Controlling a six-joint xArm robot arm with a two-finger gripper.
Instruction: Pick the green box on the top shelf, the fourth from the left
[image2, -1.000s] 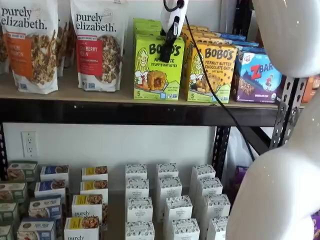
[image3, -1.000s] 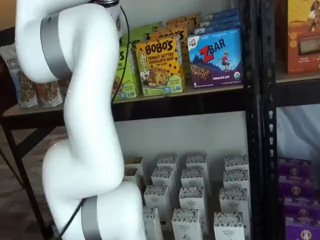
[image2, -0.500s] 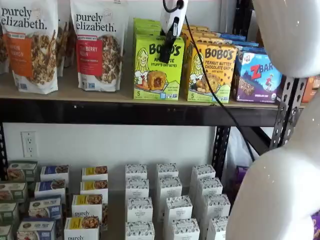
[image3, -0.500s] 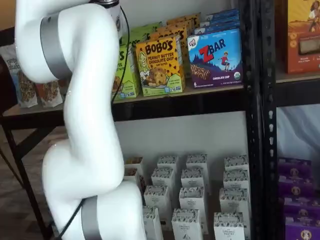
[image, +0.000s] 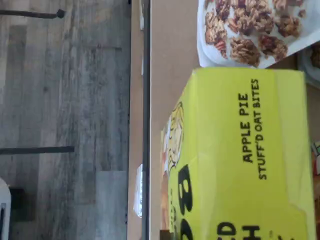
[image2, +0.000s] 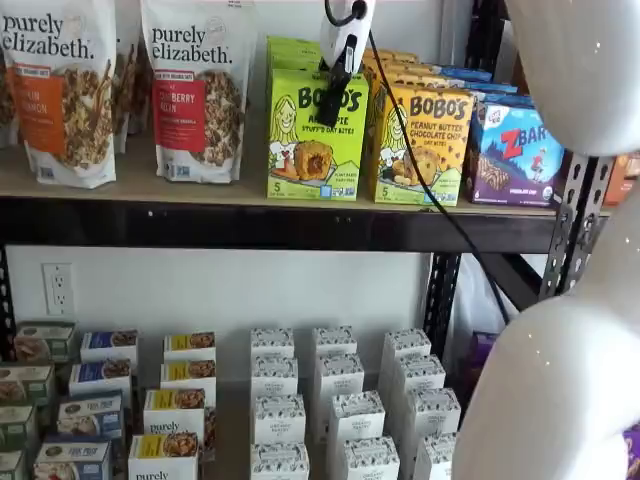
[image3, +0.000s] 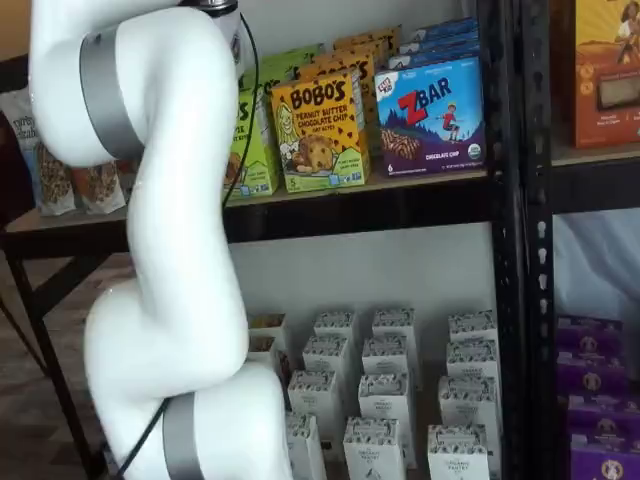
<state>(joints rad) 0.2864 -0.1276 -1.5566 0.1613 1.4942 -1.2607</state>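
Observation:
The green box (image2: 315, 135) is a lime-green Bobo's Apple Pie carton standing upright at the front of the top shelf (image2: 140, 186), with more of the same behind it. My gripper (image2: 330, 112) hangs from the top edge in a shelf view, its black fingers in front of the box's upper face. They show side-on, so I cannot tell whether they are open or shut. In a shelf view the arm hides most of the box (image3: 256, 150). The wrist view shows the box's top panel (image: 240, 160) close up, and no fingers.
Purely Elizabeth granola bags (image2: 195, 90) stand left of the green box. An orange-yellow Bobo's Peanut Butter box (image2: 420, 145) and a blue ZBar box (image2: 512, 152) stand to its right. A black cable (image2: 430, 185) trails down from the gripper. Small white cartons (image2: 340, 410) fill the lower level.

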